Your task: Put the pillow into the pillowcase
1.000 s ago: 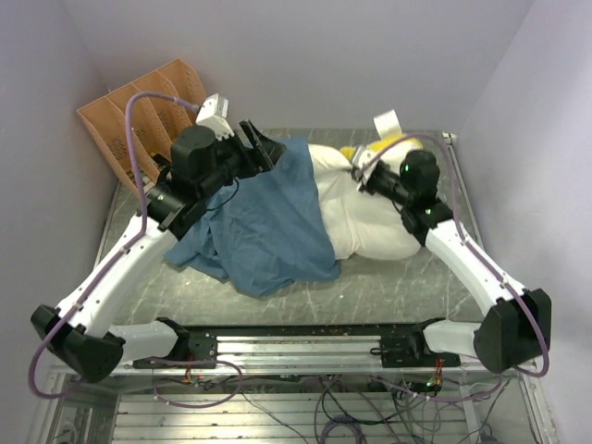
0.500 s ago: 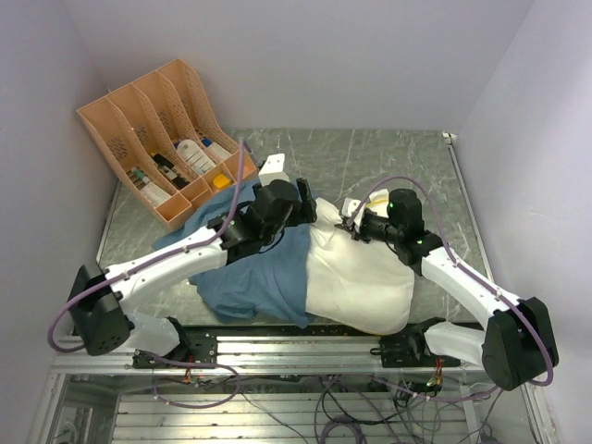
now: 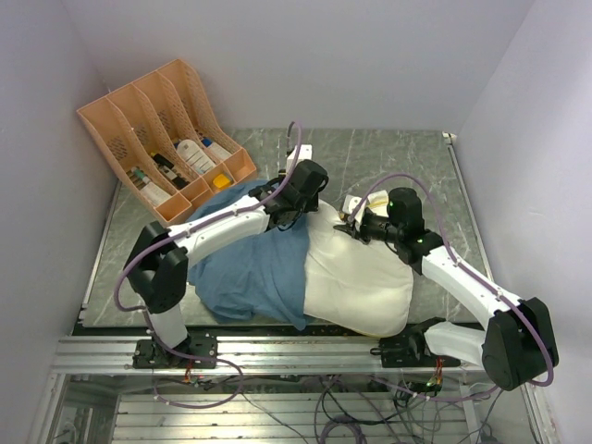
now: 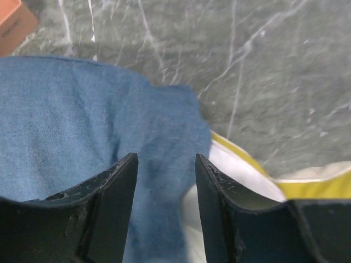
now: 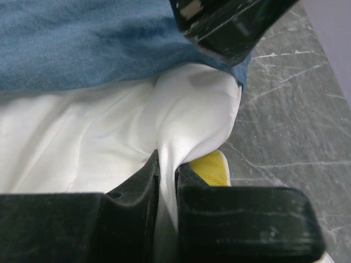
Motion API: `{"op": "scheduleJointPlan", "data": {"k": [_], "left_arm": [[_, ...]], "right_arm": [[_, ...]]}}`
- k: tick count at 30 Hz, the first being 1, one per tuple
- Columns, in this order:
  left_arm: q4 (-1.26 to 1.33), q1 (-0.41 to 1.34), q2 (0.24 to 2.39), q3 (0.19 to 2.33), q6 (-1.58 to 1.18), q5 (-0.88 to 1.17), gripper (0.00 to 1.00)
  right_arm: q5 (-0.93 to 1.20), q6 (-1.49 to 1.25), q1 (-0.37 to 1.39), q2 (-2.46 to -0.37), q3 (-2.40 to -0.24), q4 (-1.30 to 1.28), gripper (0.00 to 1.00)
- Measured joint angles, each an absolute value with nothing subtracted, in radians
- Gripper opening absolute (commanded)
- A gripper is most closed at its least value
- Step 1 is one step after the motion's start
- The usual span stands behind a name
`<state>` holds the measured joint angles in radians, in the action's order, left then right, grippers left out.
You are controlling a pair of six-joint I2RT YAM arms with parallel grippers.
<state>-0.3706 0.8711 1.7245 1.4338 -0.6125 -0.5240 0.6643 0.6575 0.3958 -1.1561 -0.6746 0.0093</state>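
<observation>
Tabletop (image 3: 388, 157): grey, marble-veined; both task things are carried on it
Pillow (image 3: 361, 282): laid at the near right of the tabletop, in front of the right arm; its cream-white right part is left bare, while its left side is overlapped by blue fabric
Pillow edge: a yellow strip (image 4: 307, 189) is seen at the far corner in the left wrist view, just beside the bare tabletop
Pillowcase (image 3: 245, 268): spread wrinkled at the near centre-left, its right border lying over the pillow's left side; whether the pillow is inside the case or only under it cannot be told
Left end effector (image 4: 164, 161): held above the far right corner of the pillowcase, where blue cloth meets white; its jaws are set partly apart, blue fabric is seen in the gap between the fingers (image 4: 118, 203), and nothing is seen clamped
Right end effector (image 5: 167, 164): closed tight on a raised fold of the pillow's white cover at its far edge; a yellow patch (image 5: 211, 167) is seen just beside the pinch
Relation of the end effectors: the two are placed near each other at the pillow's far edge, the left one (image 3: 291, 211) to the left of the right one (image 3: 344, 227)
Organizer (image 3: 111, 139): an orange perforated file rack is stood at the far left corner, with bottles in its compartments, right beside the pillowcase
</observation>
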Motion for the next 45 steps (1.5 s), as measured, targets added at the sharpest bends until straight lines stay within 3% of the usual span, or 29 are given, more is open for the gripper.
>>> {"op": "scheduleJointPlan", "data": {"k": [4,5,7,10,19,23,27,31,35,36,39,45], "left_arm": [[-0.398,0.844,1.771,1.434,-0.595,-0.466,0.53],[-0.401,0.839,1.781,1.436,-0.589,-0.453,0.46],[-0.413,0.835,1.804,1.455,-0.577,-0.428,0.21],[-0.433,0.835,1.843,1.508,-0.558,-0.402,0.08],[-0.535,0.821,1.878,1.764,-0.492,-0.293,0.07],[-0.539,0.817,1.882,1.987,-0.486,-0.205,0.07],[-0.439,0.817,1.869,2.135,-0.512,-0.099,0.07],[-0.319,0.827,1.779,2.034,-0.540,-0.029,0.07],[-0.184,0.820,1.639,1.715,-0.569,-0.020,0.07],[-0.157,0.813,1.611,1.625,-0.583,-0.015,0.07],[-0.066,0.795,1.578,1.380,-0.624,0.008,0.07],[0.101,0.796,1.564,1.122,-0.708,0.051,0.07]], "right_arm": [[0.666,0.647,0.396,-1.156,-0.679,0.007,0.00],[0.666,0.645,0.396,-1.156,-0.679,0.007,0.00],[0.666,0.642,0.396,-1.156,-0.679,0.006,0.00],[0.665,0.638,0.396,-1.156,-0.679,0.006,0.00],[0.614,0.577,0.370,-1.187,-0.724,0.028,0.00],[0.616,0.451,0.262,-1.319,-0.916,0.061,0.00],[0.624,0.274,0.142,-1.378,-1.061,0.250,0.00],[0.738,0.116,0.127,-1.340,-1.045,0.489,0.00],[0.873,0.128,0.208,-1.253,-0.852,0.598,0.00],[0.910,0.167,0.233,-1.244,-0.800,0.577,0.04],[0.995,0.353,0.258,-1.269,-0.725,0.360,0.27],[1.135,0.780,0.174,-1.286,-0.853,-0.186,0.69]]}}
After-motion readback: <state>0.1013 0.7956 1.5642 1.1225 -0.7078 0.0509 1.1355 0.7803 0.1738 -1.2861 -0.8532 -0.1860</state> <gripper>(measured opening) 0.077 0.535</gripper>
